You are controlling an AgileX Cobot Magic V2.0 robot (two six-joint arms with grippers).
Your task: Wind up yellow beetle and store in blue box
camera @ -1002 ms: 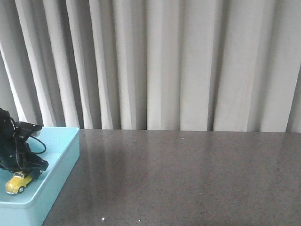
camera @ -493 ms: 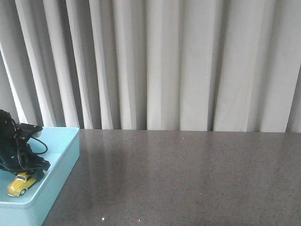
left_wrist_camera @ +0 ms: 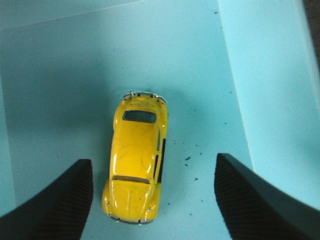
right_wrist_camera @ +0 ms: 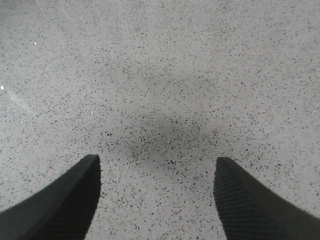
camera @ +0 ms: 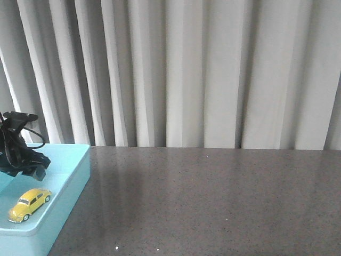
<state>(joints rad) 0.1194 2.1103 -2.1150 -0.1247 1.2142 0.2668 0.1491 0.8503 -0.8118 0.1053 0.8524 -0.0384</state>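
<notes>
I let go of the car, and it is in the box now.

A moment ago my left gripper (camera: pixel 24 169) sat low on the yellow beetle (camera: pixel 29 204); now it has lifted up, its jaws spread wide with nothing between them, and the beetle rests alone on the floor of the blue box (camera: pixel 74 181), on its wheels, near the box's right wall. I think the storing part is done, so I only need to pull my arm away. My right gripper (right_wrist_camera: pixel 157 200) hangs over the bare grey table (camera: pixel 213 202), jaws spread wide too, holding nothing. I count one yellow beetle, one blue box and two grippers.
</notes>
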